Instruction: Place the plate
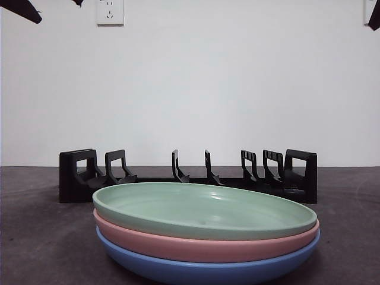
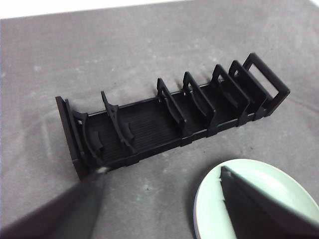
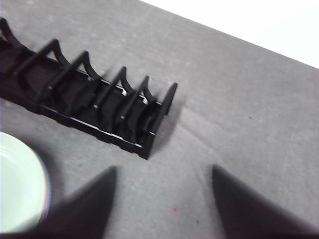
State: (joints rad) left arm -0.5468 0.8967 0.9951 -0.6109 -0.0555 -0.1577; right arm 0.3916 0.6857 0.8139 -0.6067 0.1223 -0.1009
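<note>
1. Nearest the front camera sits a stack of three plates on the dark table (image 1: pixel 35 237): a blue plate (image 1: pixel 208 270) at the bottom, a pink plate (image 1: pixel 202 246) on it, and a green plate (image 1: pixel 205 211) on top.
2. Behind the stack, a black rack (image 1: pixel 187 175) runs across the table with upright dividers; every slot is bare.
3. Only the front view shows the pink and blue plates; each wrist view catches just part of the green one.
4. Only the wrist views look down into the rack's ribbed floor.
5. From the front, the arms are just black tips at the top corners.
6. The left gripper (image 2: pixel 162 181) hangs above the table with its jaws spread wide, gripping nothing; one jaw overlaps the green plate's rim in the picture, though contact is hard to judge.
7. The right gripper (image 3: pixel 162 172) is likewise spread wide and holds nothing, hanging over bare table near the rack's end.
</note>
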